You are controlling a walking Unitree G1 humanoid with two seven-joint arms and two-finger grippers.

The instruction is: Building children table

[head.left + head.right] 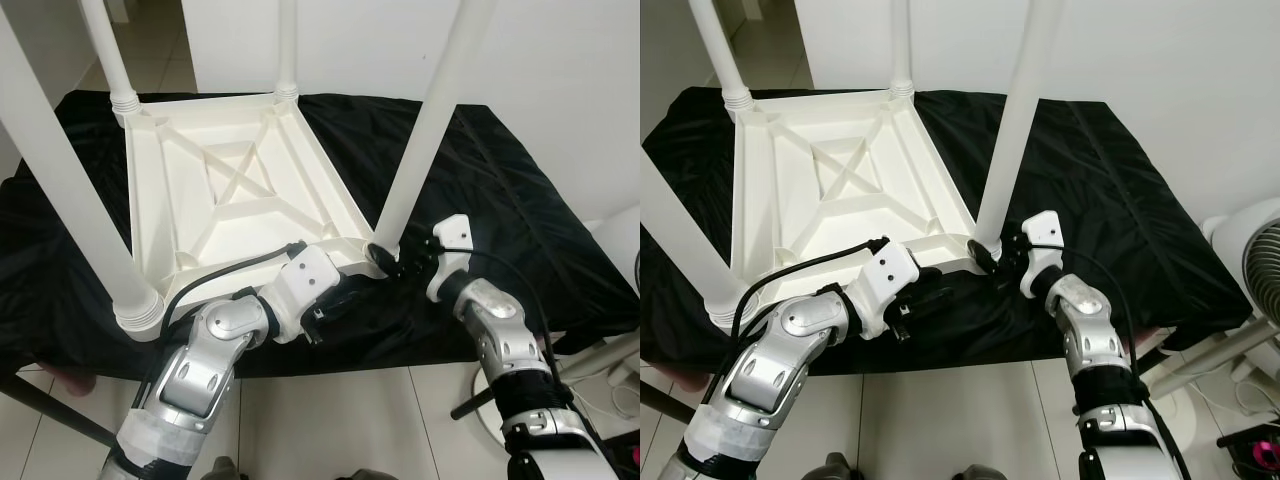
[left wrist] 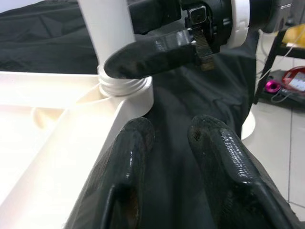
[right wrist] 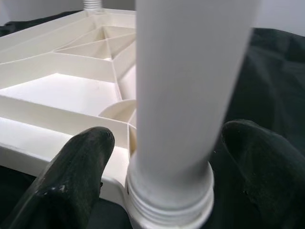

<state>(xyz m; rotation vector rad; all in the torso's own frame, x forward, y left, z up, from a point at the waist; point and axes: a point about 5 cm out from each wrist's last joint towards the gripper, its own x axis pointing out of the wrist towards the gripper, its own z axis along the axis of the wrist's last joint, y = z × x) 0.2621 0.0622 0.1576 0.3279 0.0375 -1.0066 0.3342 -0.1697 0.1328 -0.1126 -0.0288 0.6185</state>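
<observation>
Children table top (image 1: 230, 190) was seen lying upside down on a bench draped in black cloth (image 1: 500, 200), ribbed underside facing up. Four white legs were seen standing up from its corners; the leg at the near right corner (image 1: 425, 120) was the one being worked on, and it was seen leaning slightly off vertical.

The right claw (image 1: 388, 258) was placed at the foot of that leg, where its threaded collar (image 3: 169, 200) met the corner socket. In the right wrist view, its two black fingers (image 3: 76, 167) were seen spread to either side of the leg, standing open, with a gap between each finger and the leg.

The left claw (image 1: 335, 305) was held low at the near edge of the table top, just beside the same corner. Its fingers (image 2: 128, 162) were seen parted over the cloth, with nothing pinched between them.

Threads were still visible above the socket, so the leg was judged not fully seated.

Risks noted from here:
- Cross-threading, if the leg is turned while leaning.
- Slip of the smooth plastic between the fingers, if the tall leg is gripped this low.
- The whole table top could be dragged or rotated on the slick cloth if it is not braced by the left claw.
- The near corner lay close to the bench edge; a shove could push it over.
</observation>
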